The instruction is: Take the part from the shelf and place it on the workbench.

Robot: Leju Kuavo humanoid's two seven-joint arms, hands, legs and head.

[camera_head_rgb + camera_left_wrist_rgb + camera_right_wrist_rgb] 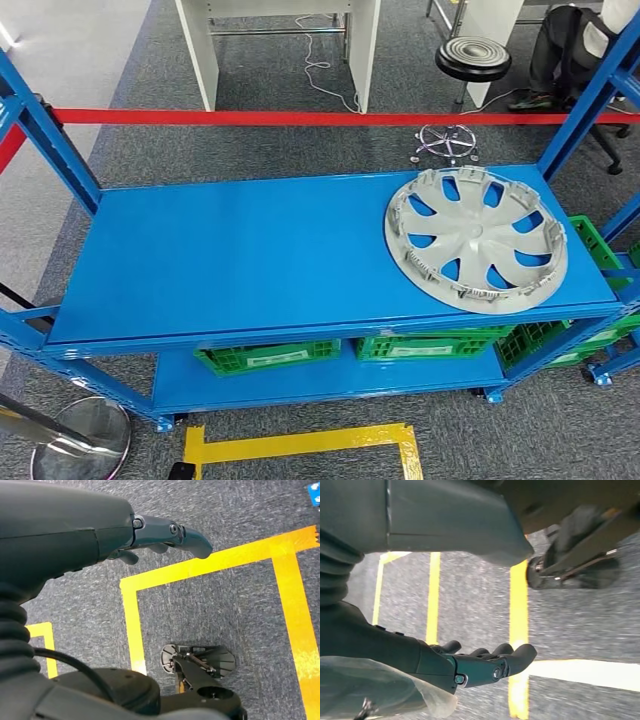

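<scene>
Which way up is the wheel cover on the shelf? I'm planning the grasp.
Lying flat, inner side up: the wheel cover shows its clips and ribbed rim facing upward on the blue shelf.

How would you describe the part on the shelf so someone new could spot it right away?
Look at the blue shelf rack in front of the red tape line. On its top shelf, at the right end, lies a silver hubcap. It is the one round, spoked, grey thing there; the green crates sit on the shelf below.

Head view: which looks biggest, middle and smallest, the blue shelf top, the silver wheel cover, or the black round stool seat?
1. Blue shelf top, by far.
2. Silver wheel cover.
3. Black stool seat, though it stands farther from the camera, which shrinks it.
</scene>
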